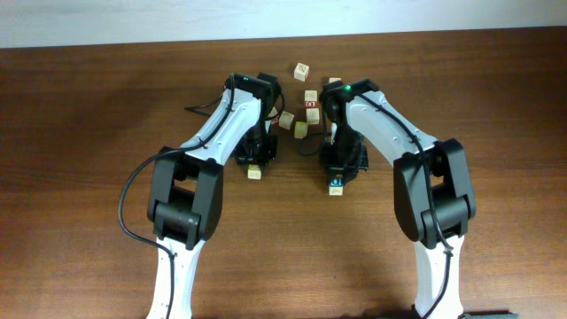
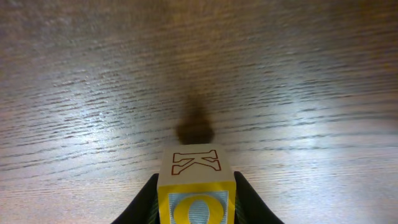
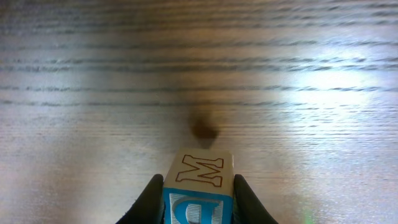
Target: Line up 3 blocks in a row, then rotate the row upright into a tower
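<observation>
The left end effector (image 2: 196, 210) is closed narrowly on a yellow-faced K block (image 2: 198, 163). The right end effector (image 3: 199, 208) pinches the blue D block (image 3: 200, 169) the same way. Both blocks seem raised just off the counter (image 2: 298, 74), so this looks like the turning step. The next move calls for opening each gripper to release the blocks. Beyond, a third yellowish block (image 1: 301, 129) waits among loose cubes (image 1: 311, 96).

Loose blocks (image 1: 311, 96) crowd far gap between left arm (image 1: 221, 128) and right arm (image 1: 385, 124). Near side: bare lane between K block (image 2: 197, 163), pinched in left gripper (image 2: 196, 202), and D block (image 3: 200, 171), pinched in right gripper (image 3: 199, 205). Table (image 1: 80, 133) bare outside both arms.
</observation>
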`<state>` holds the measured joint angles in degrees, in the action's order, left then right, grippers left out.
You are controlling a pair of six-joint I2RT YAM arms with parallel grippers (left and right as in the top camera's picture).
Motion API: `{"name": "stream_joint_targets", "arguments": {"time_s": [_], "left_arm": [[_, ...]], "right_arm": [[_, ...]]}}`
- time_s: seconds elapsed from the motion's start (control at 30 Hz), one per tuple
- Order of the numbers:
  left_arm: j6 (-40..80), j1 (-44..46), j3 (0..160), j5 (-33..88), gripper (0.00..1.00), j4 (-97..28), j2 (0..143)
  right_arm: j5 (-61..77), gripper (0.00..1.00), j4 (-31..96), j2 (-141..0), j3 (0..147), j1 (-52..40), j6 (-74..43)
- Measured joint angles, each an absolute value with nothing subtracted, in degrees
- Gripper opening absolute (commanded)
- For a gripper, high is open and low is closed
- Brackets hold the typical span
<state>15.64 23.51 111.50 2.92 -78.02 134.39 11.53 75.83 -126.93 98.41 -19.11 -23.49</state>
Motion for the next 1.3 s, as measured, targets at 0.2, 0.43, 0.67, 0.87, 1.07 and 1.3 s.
{"name": "stream_joint_targets", "arguments": {"time_s": [0.2,0.43,0.67,0.87,1.07,1.3], "left_arm": [[15.51,23.51,110.87,2.72,0.71,-78.06,134.39],[15.66,23.51,110.85,2.7,0.99,-78.56,134.39],[15.81,22.76,118.98,1.08,0.99,-84.6,134.61],[15.4,17.78,140.88,-1.21,0.99,-89.67,134.56],[14.31,13.02,158.06,-2.04,0.99,-88.82,134.58],[14.28,5.82,161.27,-2.02,0.99,-89.23,134.58]], "right_arm": [[11.68,0.37,76.09,-126.93,98.41,-19.2,-22.81],[11.77,0.43,76.07,-126.93,98.41,-19.2,-22.09],[12.34,0.47,76.53,-126.96,101.21,-18.72,-21.8],[13.19,0.55,78.43,-126.91,115.9,-14.68,-19.0],[13.1,0.59,69.08,-126.61,121.12,-13.78,-17.63],[10.94,0.59,60.4,-129.43,121.4,-18.5,-21.02]]}}
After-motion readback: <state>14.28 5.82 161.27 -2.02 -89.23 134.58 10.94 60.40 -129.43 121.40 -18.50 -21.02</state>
